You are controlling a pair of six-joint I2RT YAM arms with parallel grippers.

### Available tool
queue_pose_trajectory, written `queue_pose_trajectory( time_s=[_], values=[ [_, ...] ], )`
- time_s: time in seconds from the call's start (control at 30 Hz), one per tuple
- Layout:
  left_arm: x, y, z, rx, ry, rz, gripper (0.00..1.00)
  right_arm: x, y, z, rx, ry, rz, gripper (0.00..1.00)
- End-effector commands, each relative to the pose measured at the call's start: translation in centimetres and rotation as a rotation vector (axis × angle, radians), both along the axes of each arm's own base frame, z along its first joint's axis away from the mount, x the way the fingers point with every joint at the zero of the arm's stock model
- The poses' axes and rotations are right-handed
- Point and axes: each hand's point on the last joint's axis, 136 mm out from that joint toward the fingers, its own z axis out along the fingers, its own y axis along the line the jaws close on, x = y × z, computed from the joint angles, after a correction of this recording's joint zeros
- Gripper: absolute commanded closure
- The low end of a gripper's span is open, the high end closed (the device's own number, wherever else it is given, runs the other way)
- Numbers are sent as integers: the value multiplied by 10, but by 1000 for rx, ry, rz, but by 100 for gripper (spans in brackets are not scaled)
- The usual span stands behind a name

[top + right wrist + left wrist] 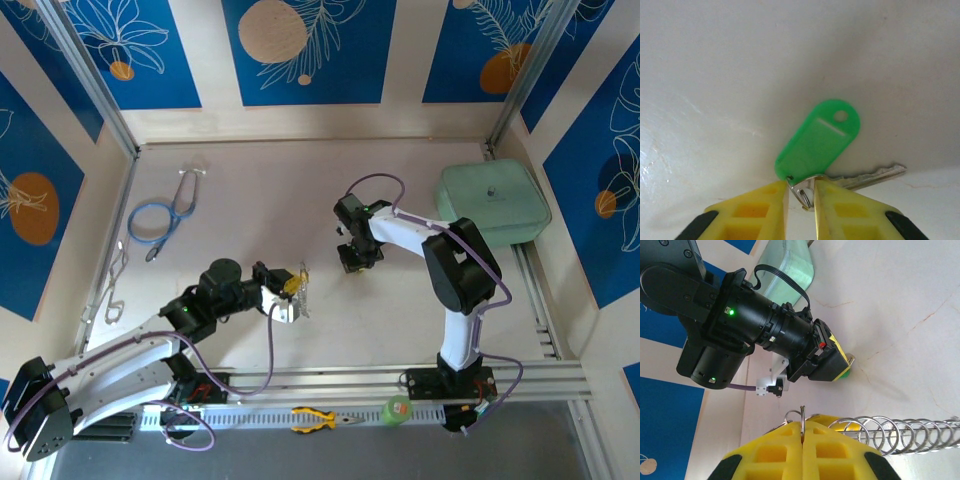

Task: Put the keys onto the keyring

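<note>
green key (817, 142) on pale tabletop (260, 200), blue-panelled walls (300, 50) around.

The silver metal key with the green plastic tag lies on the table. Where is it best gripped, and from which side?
Grip the small silver ring joining the green plastic tag to the silver key. Both lie flat on the table, hard to pinch; the ring seems raised. Come from above at the end opposite the tag's hole, where the right gripper straddles the ring.

Green-tagged silver key (818, 145) flat on tabletop (715, 60); keyring's (900, 432) silver rings in a row.
</note>
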Motion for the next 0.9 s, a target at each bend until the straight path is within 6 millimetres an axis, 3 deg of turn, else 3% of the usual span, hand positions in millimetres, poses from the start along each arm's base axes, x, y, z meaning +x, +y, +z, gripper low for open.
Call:
queue_pose_trajectory(
  time_s=[0.0,0.27,0.5,0.67,0.87],
  values=[
    [-5,-5,11,-30,-7,-30,100,-3,1,4,3,-5,20,82],
    [-5,-5,11,-27,-6,-30,100,-5,3,13,11,-18,34,100],
    [-6,-5,11,-23,-3,-35,100,-13,11,38,71,-47,92,100],
    [-6,-6,9,-19,2,-37,100,-29,19,25,58,20,158,100],
    [-6,-5,12,-22,-8,-35,100,-29,30,15,31,36,188,100]
  ],
)
